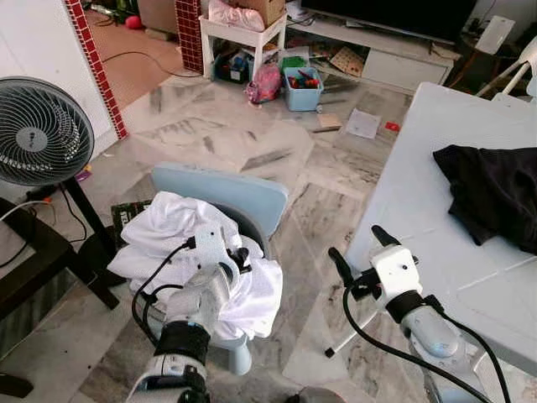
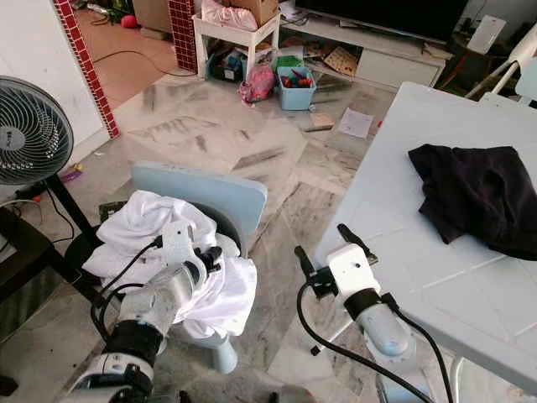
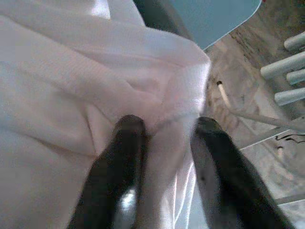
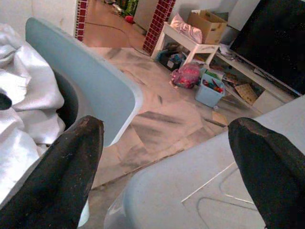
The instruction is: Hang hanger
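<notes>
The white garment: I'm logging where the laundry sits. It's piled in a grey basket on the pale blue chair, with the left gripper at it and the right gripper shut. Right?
Not quite: the right gripper is open, its fingers spread wide in the right wrist view. The rest holds: the white garment is piled in a grey basket on the pale blue chair, with the left gripper at its folds.

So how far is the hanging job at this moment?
Nothing looks done yet, and I can make out no hanger. In hand: the left gripper presses into the white garment in the grey basket on the blue chair, fingers apart around a fold. The right gripper waits open beside the white table. Lifting and hanging remain.
</notes>
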You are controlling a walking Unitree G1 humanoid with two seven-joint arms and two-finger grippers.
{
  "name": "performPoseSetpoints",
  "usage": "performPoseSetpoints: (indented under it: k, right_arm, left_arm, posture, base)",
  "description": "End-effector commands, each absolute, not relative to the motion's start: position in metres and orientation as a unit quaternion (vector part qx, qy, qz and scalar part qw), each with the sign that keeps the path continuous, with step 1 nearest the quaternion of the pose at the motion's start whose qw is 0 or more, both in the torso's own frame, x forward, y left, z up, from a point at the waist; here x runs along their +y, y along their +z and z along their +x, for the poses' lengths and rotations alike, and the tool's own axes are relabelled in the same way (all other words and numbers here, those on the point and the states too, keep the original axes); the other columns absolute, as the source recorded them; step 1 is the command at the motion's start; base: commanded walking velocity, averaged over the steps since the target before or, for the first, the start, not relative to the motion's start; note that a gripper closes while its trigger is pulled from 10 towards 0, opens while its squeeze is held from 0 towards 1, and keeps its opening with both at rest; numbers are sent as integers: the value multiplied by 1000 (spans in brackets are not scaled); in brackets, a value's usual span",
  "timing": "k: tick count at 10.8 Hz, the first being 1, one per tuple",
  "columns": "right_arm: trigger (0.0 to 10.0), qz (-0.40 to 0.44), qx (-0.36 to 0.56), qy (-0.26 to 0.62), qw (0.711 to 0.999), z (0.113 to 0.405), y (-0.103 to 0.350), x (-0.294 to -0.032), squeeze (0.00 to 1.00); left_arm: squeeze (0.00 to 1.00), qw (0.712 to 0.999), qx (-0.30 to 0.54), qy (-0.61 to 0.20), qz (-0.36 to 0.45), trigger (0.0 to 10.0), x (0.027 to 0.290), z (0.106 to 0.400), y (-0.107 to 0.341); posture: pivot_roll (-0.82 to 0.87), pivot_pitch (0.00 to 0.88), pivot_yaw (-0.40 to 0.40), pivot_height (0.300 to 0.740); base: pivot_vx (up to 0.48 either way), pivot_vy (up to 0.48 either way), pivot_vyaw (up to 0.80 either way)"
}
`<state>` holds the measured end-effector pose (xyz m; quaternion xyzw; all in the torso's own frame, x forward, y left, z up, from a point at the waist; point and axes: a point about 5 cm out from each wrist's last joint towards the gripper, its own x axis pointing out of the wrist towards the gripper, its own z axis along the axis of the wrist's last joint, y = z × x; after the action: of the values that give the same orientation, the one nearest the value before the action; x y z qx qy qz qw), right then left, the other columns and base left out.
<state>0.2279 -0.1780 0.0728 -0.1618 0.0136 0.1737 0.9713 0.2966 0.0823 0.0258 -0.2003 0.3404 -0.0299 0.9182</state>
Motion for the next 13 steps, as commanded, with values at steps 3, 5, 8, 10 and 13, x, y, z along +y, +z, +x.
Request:
performPoseSetpoints:
  k: [3,5,8,10,13]
  right_arm:
    - [10000,-167,13,176,970,228,72,-179,0]
    - [10000,-167,13,178,970,229,72,-177,0]
    - [10000,-169,12,176,970,231,72,-179,0]
    - [10000,-167,10,177,970,233,71,-176,0]
    - [10000,-161,7,180,970,240,68,-170,0]
  left_arm:
    - [0,912,347,-39,-216,0,78,299,26]
    - [0,912,346,-40,-218,0,77,299,26]
    - [0,916,338,-41,-212,0,77,301,27]
    - [0,924,330,-43,-190,0,83,300,26]
    - [0,956,264,-121,-30,0,97,309,36]
  posture:
    - [-96,3,-62,740]
    - [-95,1,-60,740]
    - [-91,0,-62,740]
    - [-84,0,-62,740]
    - [-58,0,-70,740]
  base:
    - [0,0,0]
    - [0,0,0]
    - [0,0,0]
    - [0,0,0]
    - [0,0,0]
